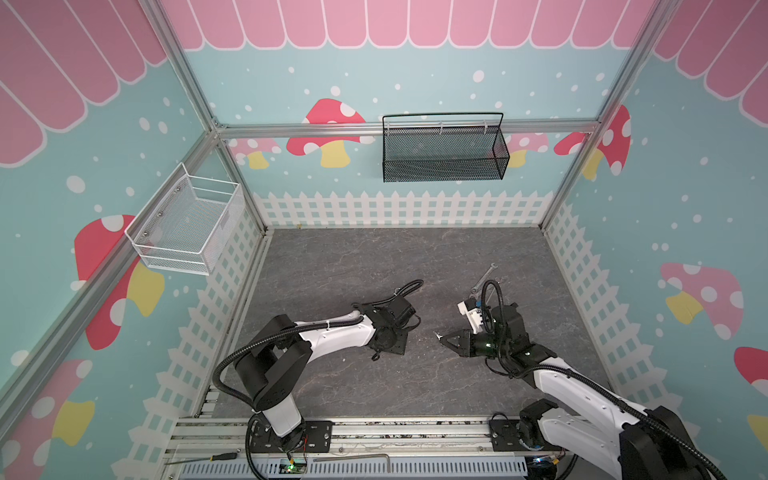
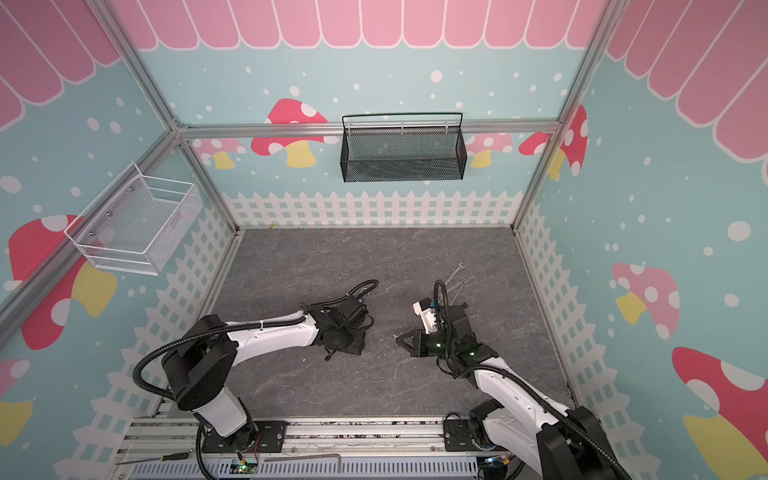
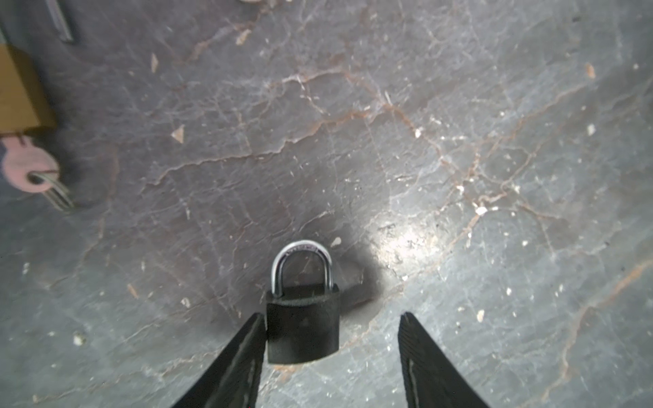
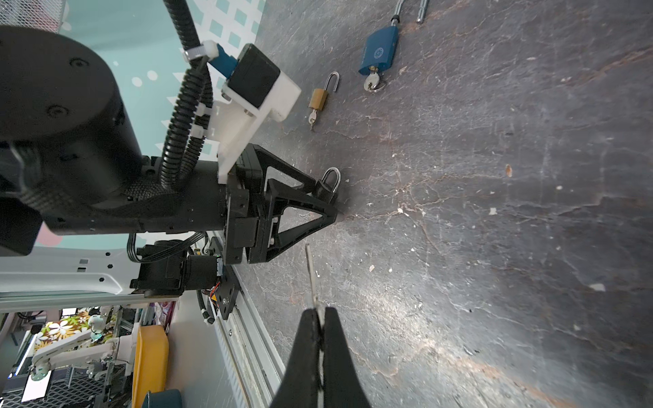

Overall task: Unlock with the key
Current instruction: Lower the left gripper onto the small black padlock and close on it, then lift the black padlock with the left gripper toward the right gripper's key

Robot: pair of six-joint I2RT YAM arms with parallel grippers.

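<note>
left wrist view is showing left jaws standing apart around the black padlock (image 3: 302, 328) on the surface (image 3: 424, 141), one touching its side; right jaws are clamping the key (image 4: 311, 272), pointing toward nine o'clock in both top views.

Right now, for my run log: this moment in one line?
left gripper: open around black padlock | right gripper: shut on key | shackle: closed

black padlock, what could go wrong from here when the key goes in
1. The left gripper stands open around the black padlock, touching it on one side only; unclamped, the lock may slide when pushed.
2. The right gripper pinches the key by its end, with the thin blade sticking far out; it could twist off line.
</note>
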